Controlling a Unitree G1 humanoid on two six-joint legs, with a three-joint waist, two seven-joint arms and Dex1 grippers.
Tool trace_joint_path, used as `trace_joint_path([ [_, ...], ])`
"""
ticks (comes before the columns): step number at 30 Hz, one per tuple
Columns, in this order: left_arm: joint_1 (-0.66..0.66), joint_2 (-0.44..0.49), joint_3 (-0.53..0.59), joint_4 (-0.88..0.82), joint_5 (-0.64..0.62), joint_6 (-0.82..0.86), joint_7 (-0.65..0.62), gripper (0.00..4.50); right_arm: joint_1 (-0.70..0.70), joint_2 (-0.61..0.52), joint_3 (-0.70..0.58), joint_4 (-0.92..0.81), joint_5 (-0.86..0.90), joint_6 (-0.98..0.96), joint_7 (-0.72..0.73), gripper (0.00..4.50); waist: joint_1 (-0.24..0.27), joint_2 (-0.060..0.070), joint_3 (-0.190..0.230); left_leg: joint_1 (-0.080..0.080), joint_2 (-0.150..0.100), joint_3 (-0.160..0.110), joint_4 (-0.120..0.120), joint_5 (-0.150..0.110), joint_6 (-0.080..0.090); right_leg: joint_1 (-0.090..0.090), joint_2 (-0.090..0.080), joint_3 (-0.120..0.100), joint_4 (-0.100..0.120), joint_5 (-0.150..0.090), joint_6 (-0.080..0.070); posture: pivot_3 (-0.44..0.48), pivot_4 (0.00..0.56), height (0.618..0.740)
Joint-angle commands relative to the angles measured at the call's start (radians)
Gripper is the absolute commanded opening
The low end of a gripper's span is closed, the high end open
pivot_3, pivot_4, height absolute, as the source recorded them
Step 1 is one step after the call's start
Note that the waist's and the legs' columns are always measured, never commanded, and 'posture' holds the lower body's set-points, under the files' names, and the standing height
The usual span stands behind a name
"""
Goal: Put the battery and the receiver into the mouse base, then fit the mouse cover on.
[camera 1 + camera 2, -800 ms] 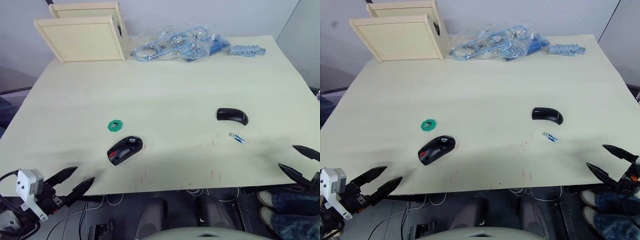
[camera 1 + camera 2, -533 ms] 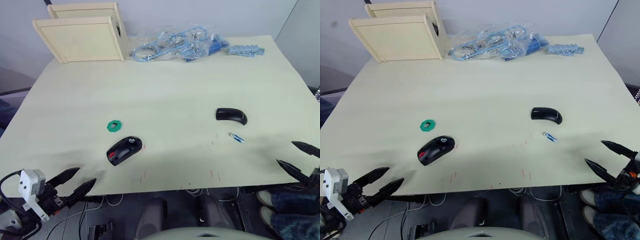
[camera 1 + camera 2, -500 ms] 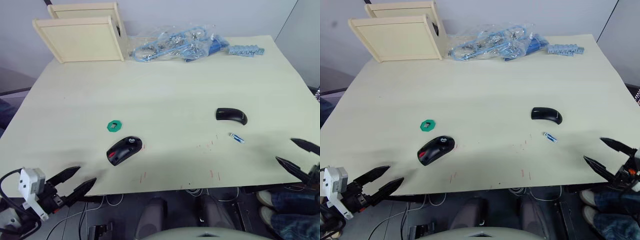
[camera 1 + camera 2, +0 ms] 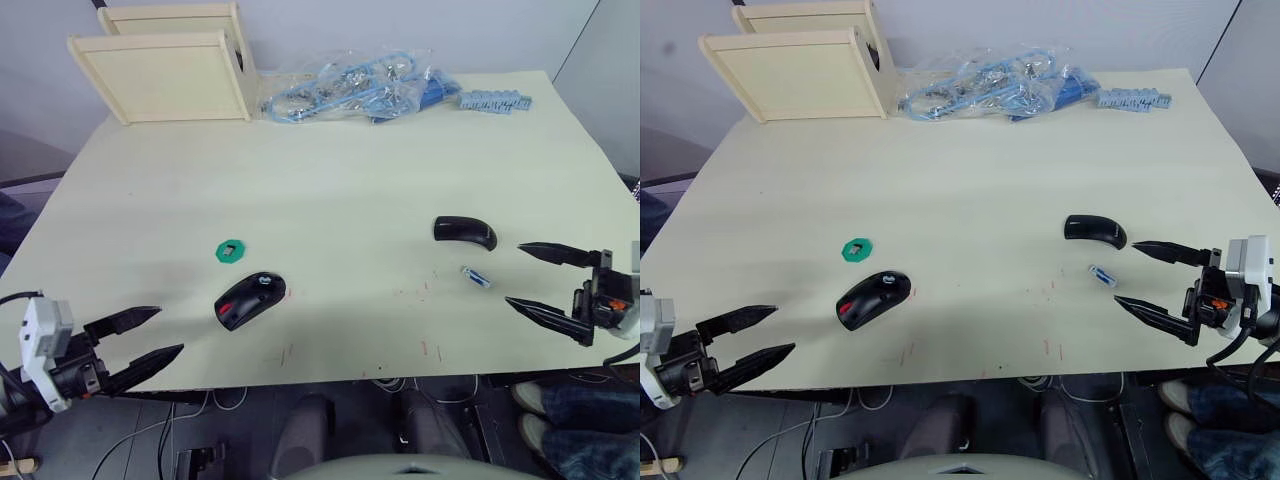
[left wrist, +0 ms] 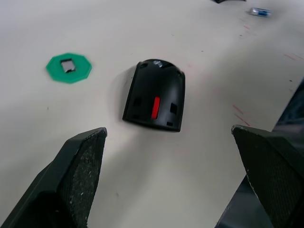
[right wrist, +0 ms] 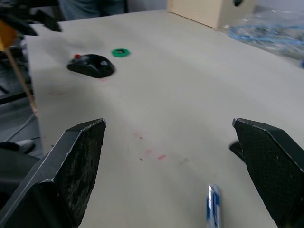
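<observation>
While both grippers hang at the near edge of the table (image 4: 330, 150), nothing is held in either. The left gripper (image 4: 140, 336) sits at the near left corner with its two black fingers spread apart, pointing toward the mouse base (image 4: 249, 299), which lies just beyond it on the tabletop with a red strip showing on its dark shell. A little farther back and to the left of the mouse base lies a flat green disc (image 4: 231, 251), and the receiver (image 5: 67, 65), a tiny dark stub, sits in its centre. The right gripper (image 4: 532, 276) is at the near right side, fingers wide apart and empty, aimed at the battery (image 4: 476, 276). That small white and blue cylinder lies on the table just ahead of the fingertips, touching neither. The mouse cover (image 4: 464, 231), a smooth black shell, rests just behind the battery. Wooden boxes (image 4: 165, 70) and a bag of blue cables (image 4: 355, 88) sit at the far edge.
</observation>
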Motion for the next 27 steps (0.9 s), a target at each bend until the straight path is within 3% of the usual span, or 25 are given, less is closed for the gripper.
trace_joint_path([
  [1,-0.056,0.060,0.010,-0.033,-0.026,0.030,-0.027,4.50,-0.038,-0.018,0.020,-0.050,0.022,-0.007,0.043,4.48,0.000,0.000,0.000,0.000,0.000,0.000,0.000,0.000,0.000,0.000,0.000,0.000,0.000,0.000,0.000,0.000,0.150,0.740],
  [7,-0.186,0.145,-0.089,-0.049,0.025,0.067,-0.013,4.50,-0.080,-0.028,0.034,-0.095,0.056,0.017,0.070,4.48,0.000,0.000,0.000,-0.001,0.000,-0.001,0.000,0.000,0.000,0.000,0.000,-0.001,0.000,0.000,0.000,0.000,0.150,0.740],
  [12,-0.288,0.221,-0.216,-0.071,0.083,0.185,0.071,4.50,-0.060,-0.038,0.006,-0.161,0.110,0.062,0.059,4.48,0.000,0.000,0.001,-0.001,0.000,-0.002,0.000,0.000,0.000,0.000,0.000,-0.001,0.001,0.000,0.000,0.000,0.150,0.740],
  [27,-0.425,0.163,-0.441,-0.219,0.154,0.316,0.265,4.50,0.088,-0.012,-0.085,-0.264,0.125,0.060,0.007,4.48,0.001,0.000,0.001,-0.001,0.000,-0.002,0.000,0.000,0.000,0.000,0.000,-0.001,0.002,0.000,0.000,0.000,0.150,0.740],
])
